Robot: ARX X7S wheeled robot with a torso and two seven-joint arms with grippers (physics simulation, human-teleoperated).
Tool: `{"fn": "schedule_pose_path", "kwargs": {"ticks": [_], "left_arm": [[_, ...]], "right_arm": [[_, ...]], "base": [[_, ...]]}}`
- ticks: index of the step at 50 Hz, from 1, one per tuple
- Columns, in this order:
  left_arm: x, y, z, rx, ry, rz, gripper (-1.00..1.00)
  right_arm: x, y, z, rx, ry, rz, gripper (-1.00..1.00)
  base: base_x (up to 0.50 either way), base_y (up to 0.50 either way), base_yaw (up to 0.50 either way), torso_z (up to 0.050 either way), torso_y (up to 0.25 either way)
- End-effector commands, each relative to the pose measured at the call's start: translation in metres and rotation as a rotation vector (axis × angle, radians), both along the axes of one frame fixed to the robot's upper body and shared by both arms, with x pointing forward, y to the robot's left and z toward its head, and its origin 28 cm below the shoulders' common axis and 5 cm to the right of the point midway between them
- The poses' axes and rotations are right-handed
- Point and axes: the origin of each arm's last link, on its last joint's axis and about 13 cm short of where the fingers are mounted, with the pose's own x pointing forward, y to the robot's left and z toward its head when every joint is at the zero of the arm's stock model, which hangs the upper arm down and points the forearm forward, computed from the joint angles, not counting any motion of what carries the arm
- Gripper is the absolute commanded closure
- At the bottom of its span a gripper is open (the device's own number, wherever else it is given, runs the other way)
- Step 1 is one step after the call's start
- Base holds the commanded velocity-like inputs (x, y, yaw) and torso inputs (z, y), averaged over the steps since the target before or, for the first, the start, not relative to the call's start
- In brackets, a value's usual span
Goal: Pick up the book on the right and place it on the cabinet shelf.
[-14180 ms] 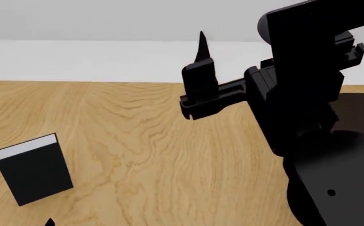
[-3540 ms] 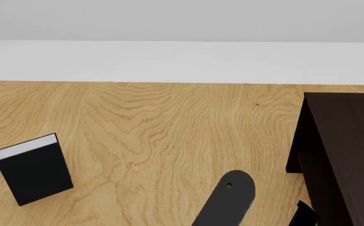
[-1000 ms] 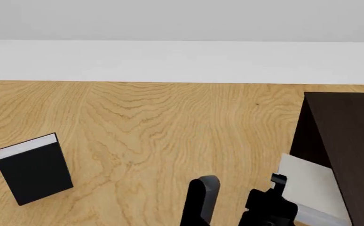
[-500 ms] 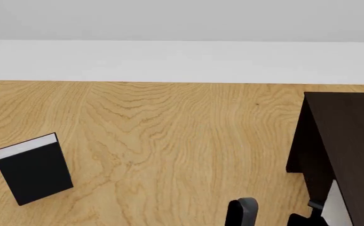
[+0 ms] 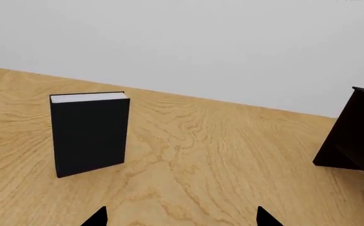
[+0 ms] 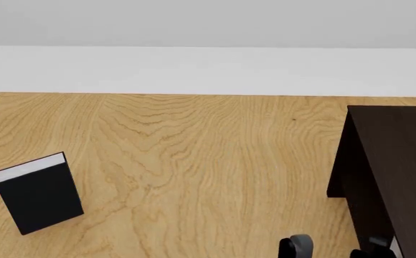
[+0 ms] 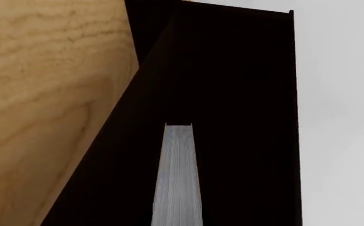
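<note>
Book (image 7: 177,179) edge-on against the dark cabinet (image 6: 398,177), at five o'clock in head view. Left gripper (image 5: 180,219) tips spread. Right jaws: cannot tell. Black book (image 6: 40,192) upright at eight o'clock.

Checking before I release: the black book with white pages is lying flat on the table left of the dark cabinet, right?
Not quite. The black book stands upright on the table, as the left wrist view shows; it is not lying flat. It is indeed left of the dark cabinet.
</note>
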Motion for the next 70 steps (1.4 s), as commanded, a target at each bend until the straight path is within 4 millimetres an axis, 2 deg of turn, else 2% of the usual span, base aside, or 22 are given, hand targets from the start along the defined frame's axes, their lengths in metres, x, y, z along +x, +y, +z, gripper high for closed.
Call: {"fn": "schedule_pose_path", "kwargs": {"ticks": [1,15,16,30,58,70], "left_arm": [[-0.001,0.0,0.0,-0.005,-0.006,0.011,-1.0],[0.0,0.0,0.003,-0.002,-0.012,0.01,-1.0],[0.0,0.0,0.003,0.0,-0.012,0.008,-1.0],[0.0,0.0,0.003,0.001,-0.011,0.008,-1.0],[0.0,0.001,0.001,0.001,-0.007,0.014,-1.0],[0.0,-0.001,0.0,-0.001,-0.004,0.01,-1.0]], "right_arm": [[0.005,-0.015,-0.005,0.005,0.014,-0.06,1.0],[-0.002,-0.013,-0.015,0.105,0.045,-0.076,1.0],[-0.003,-0.012,-0.017,0.112,0.056,-0.075,-1.0],[-0.002,-0.007,-0.017,0.114,0.054,-0.034,-1.0],[0.004,0.02,-0.02,0.115,0.042,0.128,-1.0],[0.011,0.033,0.0,0.14,-0.024,0.204,-1.0]], "base": [[0.01,0.0,0.0,0.0,0.0],[0.0,0.0,0.0,0.0,0.0],[0.02,0.0,0.0,0.0,0.0],[0.01,0.0,0.0,0.0,0.0],[0.0,0.0,0.0,0.0,0.0],[0.0,0.0,0.0,0.0,0.0]]}}
